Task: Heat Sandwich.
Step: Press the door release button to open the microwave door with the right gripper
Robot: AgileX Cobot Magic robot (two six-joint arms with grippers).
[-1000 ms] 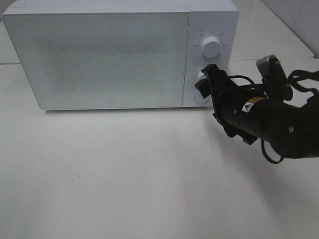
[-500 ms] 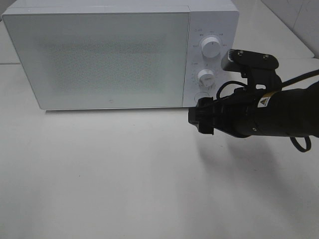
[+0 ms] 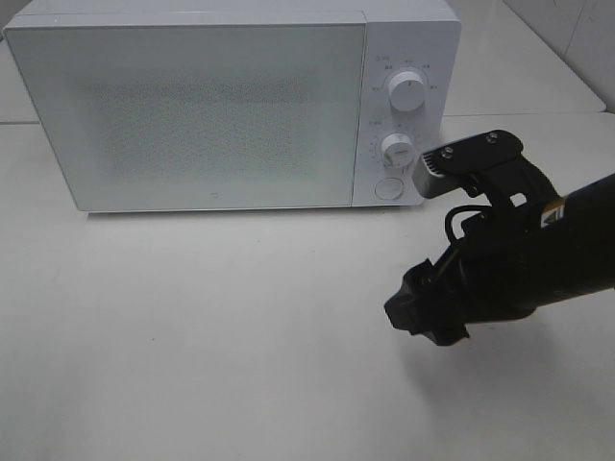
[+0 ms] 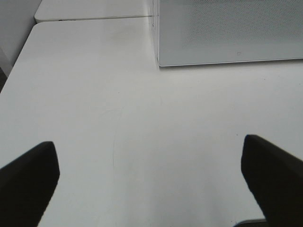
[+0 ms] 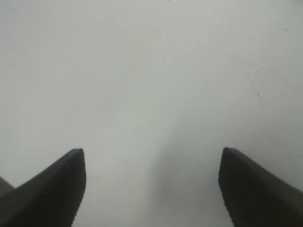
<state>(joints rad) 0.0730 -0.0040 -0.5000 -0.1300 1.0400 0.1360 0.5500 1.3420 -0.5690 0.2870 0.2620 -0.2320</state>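
The sandwich is out of view in every frame. A white microwave [image 3: 192, 106] stands at the back of the table with its door shut. My right gripper [image 3: 415, 309] hangs over the table in front of the microwave's control panel, pointing down and to the left. Its jaws are open, and the right wrist view shows the right gripper [image 5: 151, 156] with only bare table between its fingers [image 5: 61, 184]. My left gripper [image 4: 149, 151] is wide open over bare table, with the microwave's lower corner [image 4: 227, 33] ahead of it. The left arm does not show in the exterior high view.
The control panel carries an upper knob [image 3: 408, 93], a lower knob [image 3: 395, 147] and a round button [image 3: 387, 187]. The white table [image 3: 192, 336] stretches in front of the microwave. A second table surface [image 4: 90, 9] adjoins behind.
My right arm has pulled back from the microwave's knobs and swung down toward the front, over the table. The jaws have stayed open. The microwave door stays shut.
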